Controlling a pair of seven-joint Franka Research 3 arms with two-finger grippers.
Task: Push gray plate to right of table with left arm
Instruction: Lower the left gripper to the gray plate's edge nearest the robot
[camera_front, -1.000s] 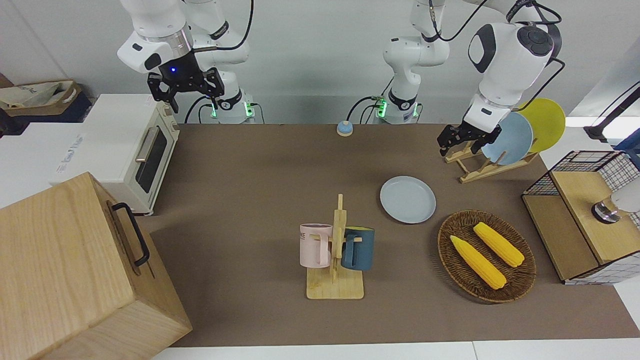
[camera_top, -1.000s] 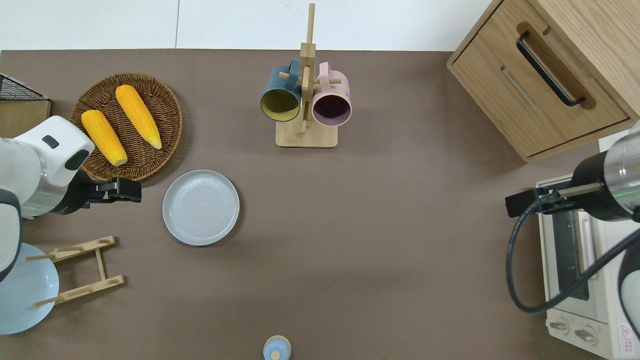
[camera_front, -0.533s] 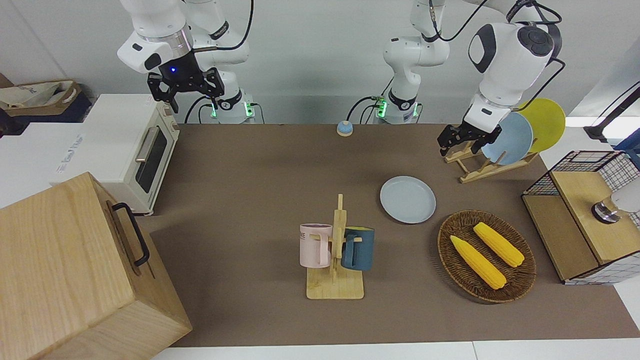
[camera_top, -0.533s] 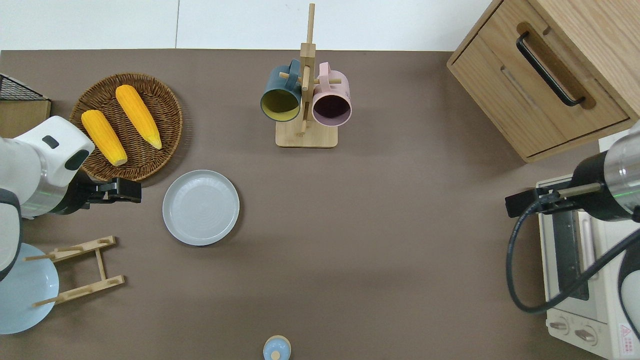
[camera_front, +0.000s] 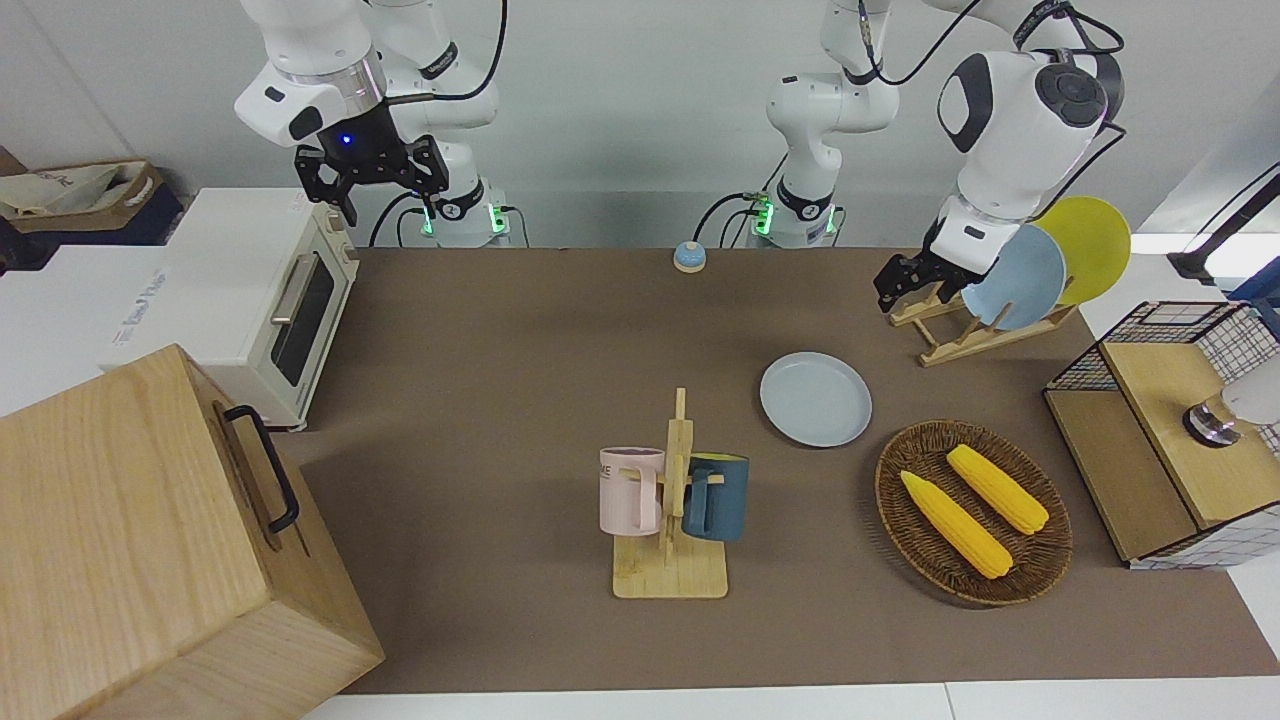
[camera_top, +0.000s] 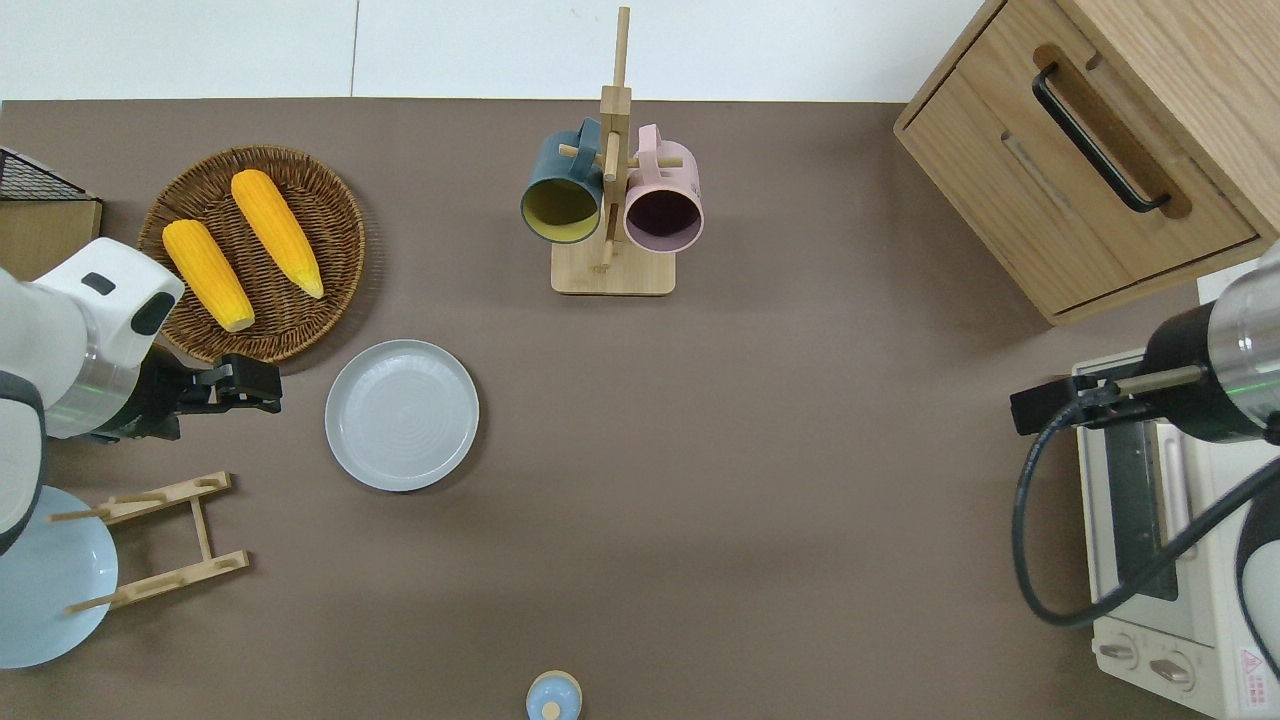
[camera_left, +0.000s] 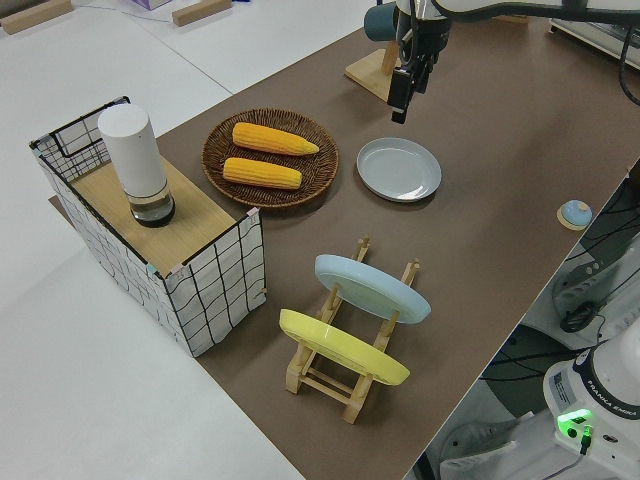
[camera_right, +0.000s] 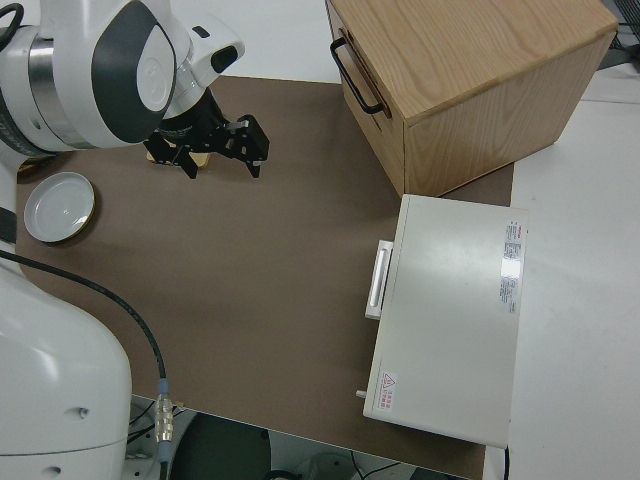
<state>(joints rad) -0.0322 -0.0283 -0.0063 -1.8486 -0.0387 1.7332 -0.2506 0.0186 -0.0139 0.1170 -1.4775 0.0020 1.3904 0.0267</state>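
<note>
Your bench (camera_top: 760, 450) is a matte brown top with white edges, set against a pale wall. Nearest the robots sits a small blue bell (camera_top: 553, 697), and toward the left arm's end a slatted wooden rack (camera_top: 116, 511) holds a sky-blue plate (camera_front: 1015, 277) and a yellow plate (camera_front: 1088, 245) on edge. The left gripper (camera_top: 255, 385) hangs in the air just beside the gray plate (camera_top: 402, 415), apart from its rim; it is open. That plate, round and shallow with a low rim, lies flat farther out than the rack. Farther still stand a woven basket (camera_top: 330, 240) with 2 corn cobs (camera_top: 275, 230) and a wooden mug tree (camera_top: 612, 150) carrying 2 mugs. The right gripper (camera_front: 372, 180) is parked, its black fingers spread apart.
</note>
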